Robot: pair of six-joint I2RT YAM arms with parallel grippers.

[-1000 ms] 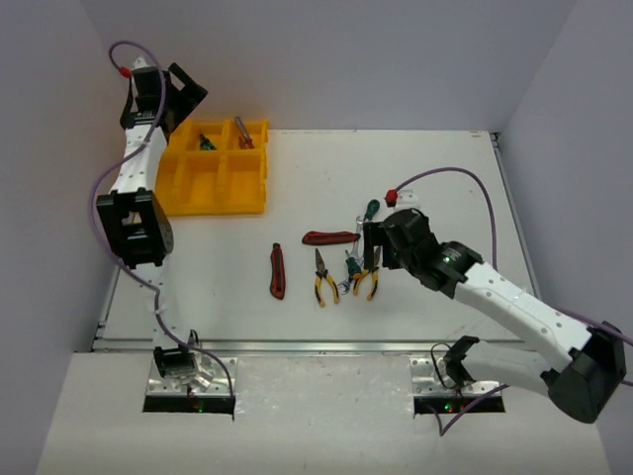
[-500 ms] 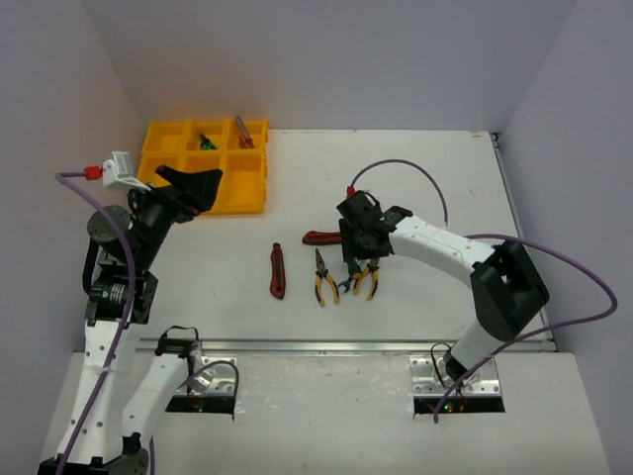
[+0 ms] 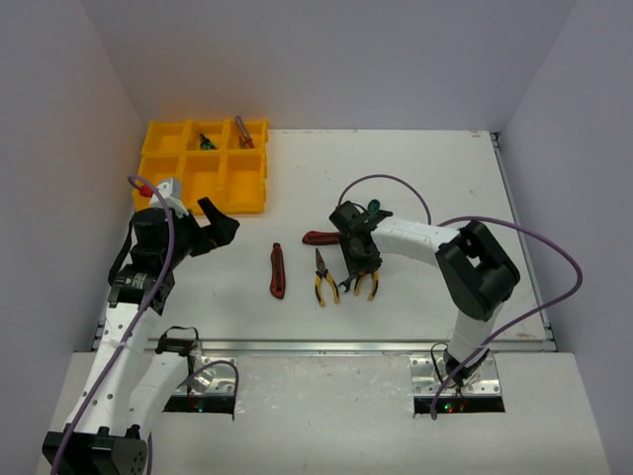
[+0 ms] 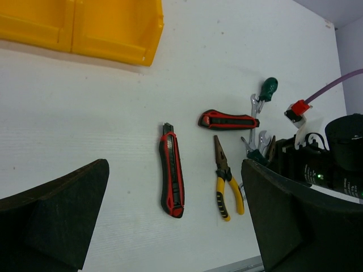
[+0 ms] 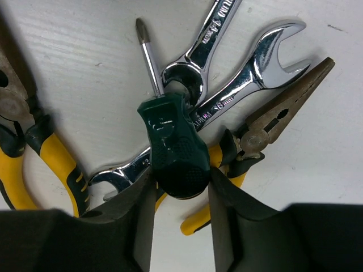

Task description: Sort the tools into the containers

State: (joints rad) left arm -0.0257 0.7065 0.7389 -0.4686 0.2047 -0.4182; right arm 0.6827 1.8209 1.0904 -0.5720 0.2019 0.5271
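In the right wrist view my right gripper (image 5: 181, 187) is shut on the stubby green-handled screwdriver (image 5: 170, 141), one finger (image 5: 142, 221) pressed to each side of its handle. It lies on two silver wrenches (image 5: 238, 85) beside yellow-handled pliers (image 5: 272, 122). This pile sits at the table's middle under the right gripper (image 3: 356, 265). My left gripper (image 3: 220, 226) hangs open above the table, left of a red-black utility knife (image 4: 172, 178). The yellow tray of containers (image 3: 242, 188) stands at the back left, with a green tool (image 3: 206, 142) in one compartment.
On the table lie a red-handled tool (image 3: 321, 237), another pair of yellow pliers (image 3: 323, 279) and a second green-handled screwdriver (image 3: 373, 207) behind the right gripper. The right arm's purple cable loops above the pile. White walls close in the table at the left, back and right.
My right gripper has come down onto the pile and closed from open onto the green handle. The left arm has swung away from the tray toward the near left, still open.
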